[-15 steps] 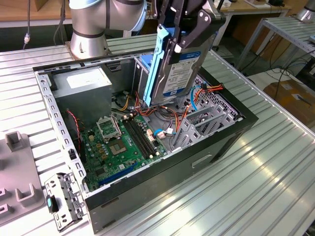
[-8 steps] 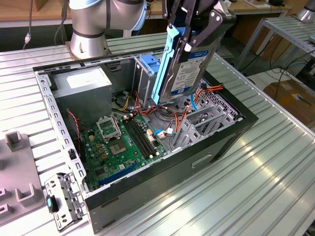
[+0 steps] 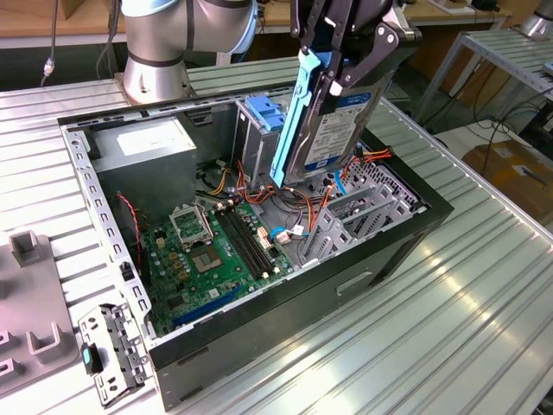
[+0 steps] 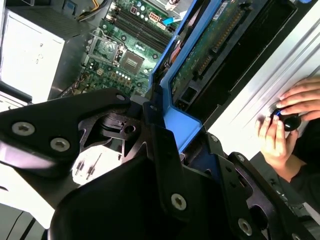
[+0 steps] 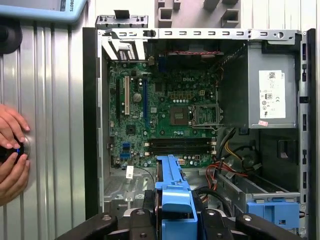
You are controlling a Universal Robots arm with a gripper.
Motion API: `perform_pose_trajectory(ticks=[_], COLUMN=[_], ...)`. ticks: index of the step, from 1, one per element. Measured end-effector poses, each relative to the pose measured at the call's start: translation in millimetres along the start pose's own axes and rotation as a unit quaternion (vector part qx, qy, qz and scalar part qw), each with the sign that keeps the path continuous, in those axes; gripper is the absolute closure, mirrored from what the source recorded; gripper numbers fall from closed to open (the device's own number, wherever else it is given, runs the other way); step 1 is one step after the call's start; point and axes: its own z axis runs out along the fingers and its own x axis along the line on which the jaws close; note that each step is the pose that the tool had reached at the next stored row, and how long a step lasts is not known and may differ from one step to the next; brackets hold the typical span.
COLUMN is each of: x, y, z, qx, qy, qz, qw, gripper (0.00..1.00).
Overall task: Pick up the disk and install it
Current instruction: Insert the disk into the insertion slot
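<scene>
One gripper — disk upright in grasp

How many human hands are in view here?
2. One hand and the other hand rest on the table beside the open computer case, both touching a small black object. Others may be off-frame.

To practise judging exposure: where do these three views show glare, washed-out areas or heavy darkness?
Exterior view: glare streaks the ribbed metal table; the disk in the gripper is evenly lit. Second wrist view: the power supply looks washed out, the gripper a dark mass. First wrist view: the table beyond the computer case bleaches white.
</scene>
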Motion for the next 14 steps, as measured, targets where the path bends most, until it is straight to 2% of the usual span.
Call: perform_pose_trajectory(ticks=[5, 8, 10, 14], x=[2.2, 7.5, 14.8, 18.6], y=[-0.1, -0.2, -1.0, -11.9], z=[0.0, 0.4, 1.6, 3.9], qx=[0.0000, 0.0000, 0.0000, 0.0000], qy=[0.0000, 0.0000, 0.0000, 0.0000], qz=[0.000, 0.000, 0.000, 0.000], qw=[1.00000, 1.00000, 1.00000, 1.00000], gripper=[0.63, 0.63, 0.63, 0.63])
